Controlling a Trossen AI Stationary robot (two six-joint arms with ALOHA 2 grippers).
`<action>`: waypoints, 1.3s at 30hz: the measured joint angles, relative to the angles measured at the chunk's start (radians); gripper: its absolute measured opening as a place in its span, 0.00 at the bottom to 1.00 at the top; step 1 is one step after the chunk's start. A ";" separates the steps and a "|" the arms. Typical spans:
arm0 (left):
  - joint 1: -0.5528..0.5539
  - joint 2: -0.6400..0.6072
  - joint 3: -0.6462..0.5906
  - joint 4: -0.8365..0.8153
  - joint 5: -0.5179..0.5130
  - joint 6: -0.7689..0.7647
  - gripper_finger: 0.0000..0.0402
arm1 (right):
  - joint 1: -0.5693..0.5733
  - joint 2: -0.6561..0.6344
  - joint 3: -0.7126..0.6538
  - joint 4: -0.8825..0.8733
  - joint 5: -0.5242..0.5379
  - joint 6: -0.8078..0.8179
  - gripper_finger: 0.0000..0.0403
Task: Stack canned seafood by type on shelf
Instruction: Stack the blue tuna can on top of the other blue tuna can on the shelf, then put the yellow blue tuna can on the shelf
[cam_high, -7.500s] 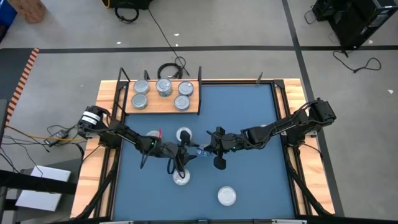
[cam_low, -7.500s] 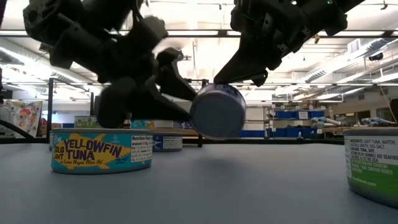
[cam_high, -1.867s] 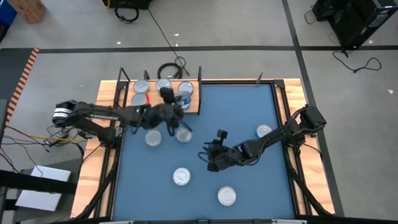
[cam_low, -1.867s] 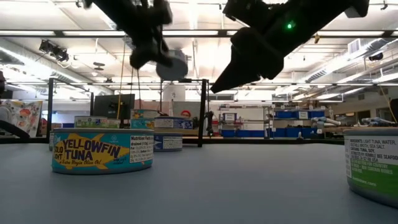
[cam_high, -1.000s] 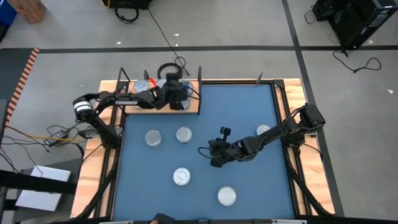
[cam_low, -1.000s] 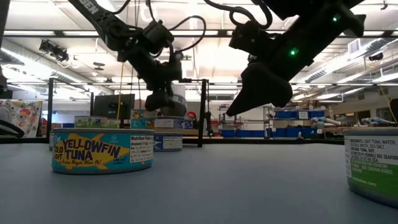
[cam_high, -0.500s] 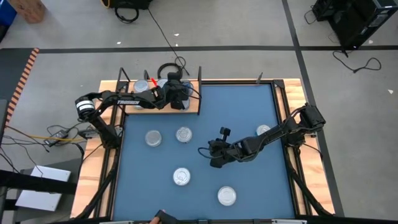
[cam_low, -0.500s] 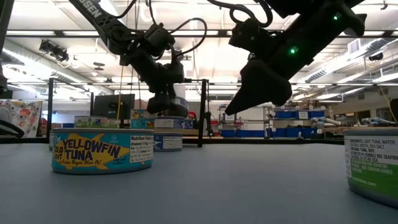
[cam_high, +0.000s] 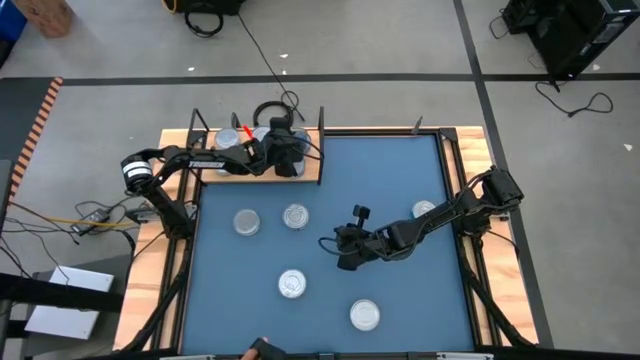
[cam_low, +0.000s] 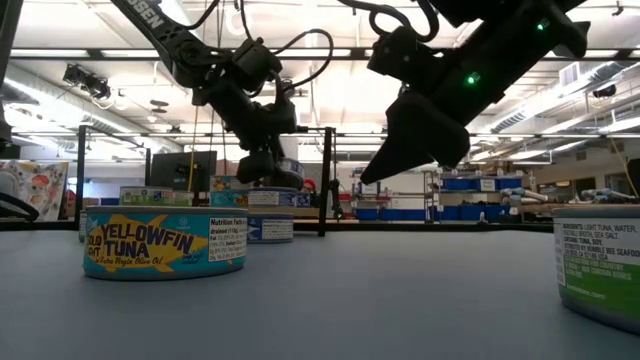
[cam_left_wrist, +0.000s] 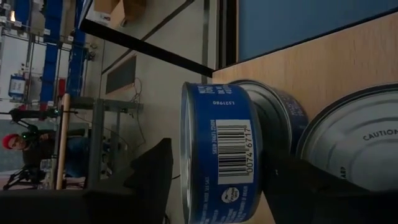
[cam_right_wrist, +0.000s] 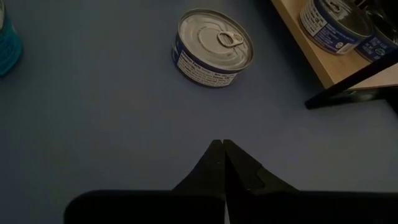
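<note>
The shelf (cam_high: 312, 172) is a light wooden board at the blue mat's far left corner, with tins standing on it. My left gripper (cam_high: 283, 152) reaches over it, open. A blue-labelled tin (cam_left_wrist: 221, 155) stands between its fingers, with a narrow gap showing on each side. That tin is tilted over a second blue tin (cam_left_wrist: 283, 115), which stands on the board beside a silver-lidded tin (cam_left_wrist: 354, 140). My right gripper (cam_high: 343, 252) hangs shut above the middle of the mat. Nearest to it is a pull-tab tin (cam_right_wrist: 212, 46).
Loose tins lie on the mat (cam_high: 400, 160): two left of centre (cam_high: 246, 222) (cam_high: 295, 215), two near the front (cam_high: 292, 285) (cam_high: 364, 316), and one under the right arm (cam_high: 425, 211). Black posts (cam_high: 321, 118) stand at the shelf's ends. Something dark (cam_high: 258, 348) shows at the near edge.
My left gripper has risen slightly and moved across to the shelf's stack and then stayed there. The blue tin has come at a tilt over the tin below it. My right arm has turned and shifted a little.
</note>
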 joint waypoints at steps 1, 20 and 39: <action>0.000 0.000 0.002 -0.003 0.000 0.000 0.56 | 0.000 0.000 0.000 0.002 -0.001 0.000 0.00; 0.006 0.002 0.109 -0.142 0.102 -0.059 0.53 | 0.006 0.000 0.000 0.024 -0.034 -0.018 0.00; 0.007 -0.145 0.090 -0.180 0.248 -0.249 0.22 | 0.025 -0.102 0.000 0.015 -0.033 -0.056 0.02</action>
